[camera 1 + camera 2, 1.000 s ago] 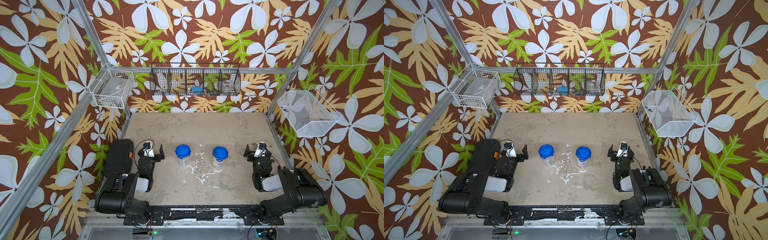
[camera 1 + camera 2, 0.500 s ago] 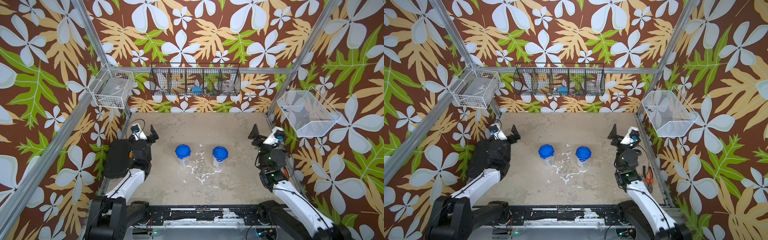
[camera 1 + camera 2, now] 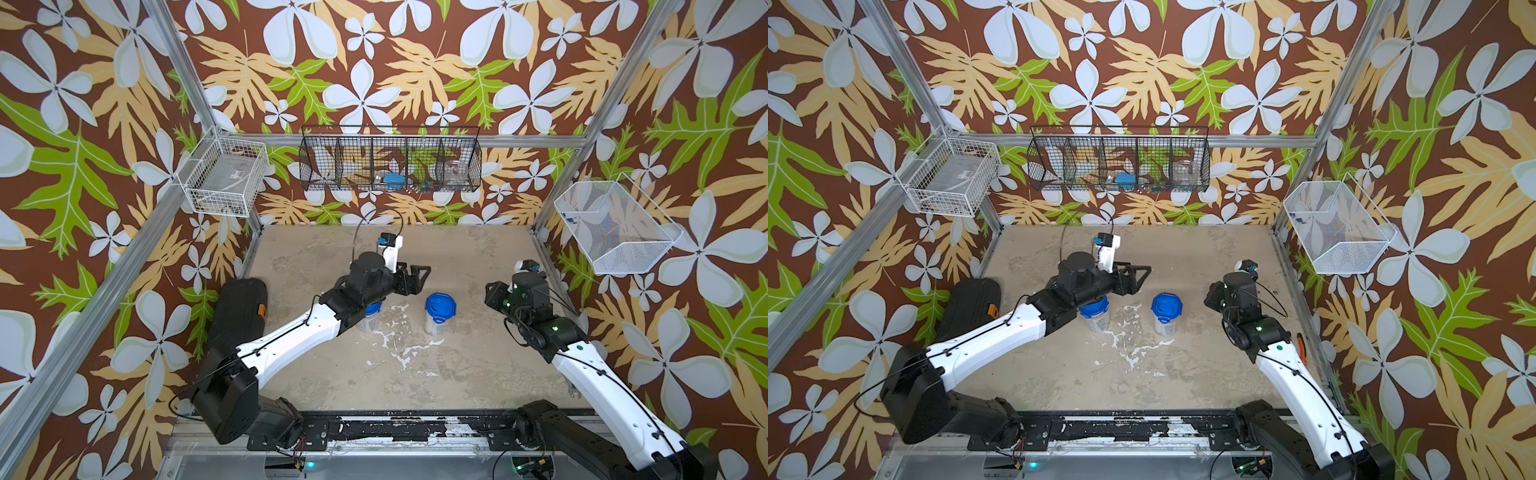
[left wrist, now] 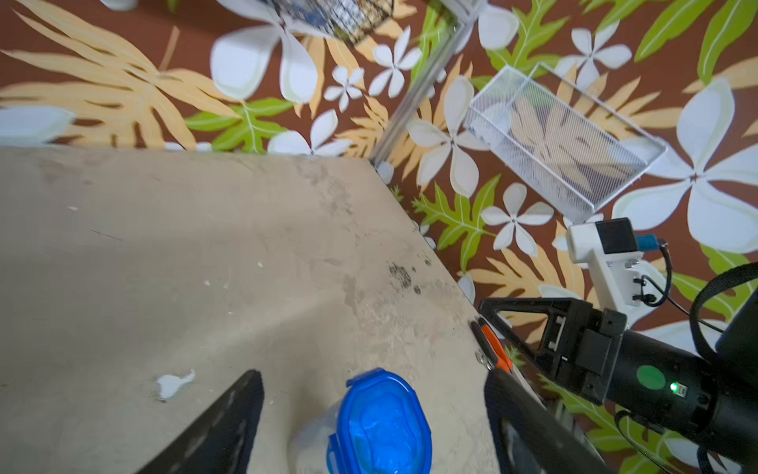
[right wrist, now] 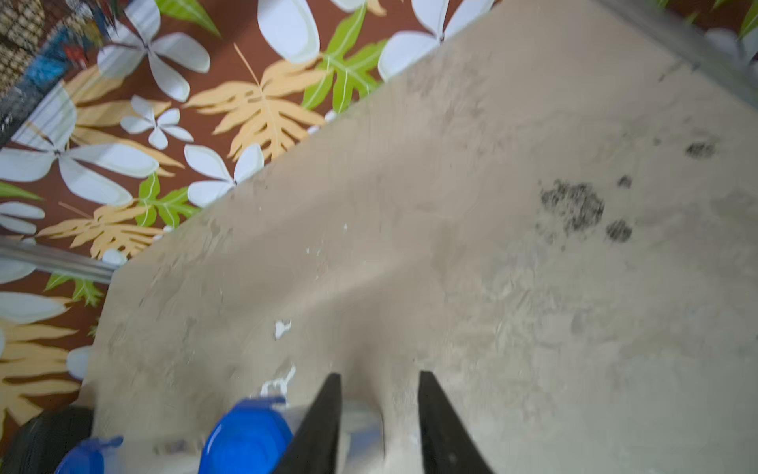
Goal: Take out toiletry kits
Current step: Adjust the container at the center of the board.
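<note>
Two clear jars with blue lids stand mid-table: the left jar (image 3: 369, 318) half under my left arm, the right jar (image 3: 439, 308) free. The toiletry kits do not show; what the jars hold cannot be made out. My left gripper (image 3: 417, 276) hangs open above and between the jars. In the left wrist view its fingers (image 4: 246, 410) are wide apart, with the right jar's lid (image 4: 381, 427) below them. My right gripper (image 3: 492, 291) points at the right jar from the right. Its fingers (image 5: 328, 410) leave a narrow gap and hold nothing.
On the back wall hangs a black wire basket (image 3: 390, 164) with small items. A white wire basket (image 3: 224, 183) hangs on the left wall and a white mesh basket (image 3: 615, 228) on the right. A black case (image 3: 241, 316) lies at the left, orange-handled pliers (image 3: 1301, 351) at the right edge.
Both arms have risen from their folded rest. The left arm swung in over the left jar. The right gripper turned toward the right jar and its jaws narrowed.
</note>
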You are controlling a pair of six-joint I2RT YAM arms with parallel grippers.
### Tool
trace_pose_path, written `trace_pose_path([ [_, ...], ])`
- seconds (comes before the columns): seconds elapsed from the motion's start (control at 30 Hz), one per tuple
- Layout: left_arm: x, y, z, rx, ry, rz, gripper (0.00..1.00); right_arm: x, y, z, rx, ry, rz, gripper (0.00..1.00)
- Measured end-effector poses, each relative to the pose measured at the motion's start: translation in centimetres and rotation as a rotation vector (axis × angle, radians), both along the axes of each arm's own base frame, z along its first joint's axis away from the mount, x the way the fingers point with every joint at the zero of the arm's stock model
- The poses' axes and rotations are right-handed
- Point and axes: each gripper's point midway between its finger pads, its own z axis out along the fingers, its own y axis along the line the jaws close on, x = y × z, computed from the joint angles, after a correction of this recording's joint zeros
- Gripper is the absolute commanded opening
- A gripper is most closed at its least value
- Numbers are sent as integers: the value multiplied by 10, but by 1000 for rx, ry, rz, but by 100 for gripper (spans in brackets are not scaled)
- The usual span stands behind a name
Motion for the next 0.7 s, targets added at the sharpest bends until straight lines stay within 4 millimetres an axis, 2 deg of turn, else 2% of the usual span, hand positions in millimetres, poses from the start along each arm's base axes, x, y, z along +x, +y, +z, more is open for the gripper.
trace_pose_path([
  [0.13, 4, -19, -34, 57, 85, -62, 87, -23, 30, -34, 175, 55, 114, 25],
  [0.27, 1, -29, -51, 84, 124, -114, 85, -25, 45, -50, 259, 120, 148, 24],
  [0.33, 0, -35, -57, 88, 138, -138, 83, -25, 51, -51, 281, 135, 163, 23],
  [0.53, -21, -52, -74, 104, 178, -214, 75, -21, 67, -41, 334, 134, 209, 9],
  [0.7, -24, -49, -87, 126, 200, -209, 68, -22, 76, -43, 312, 200, 227, 13],
])
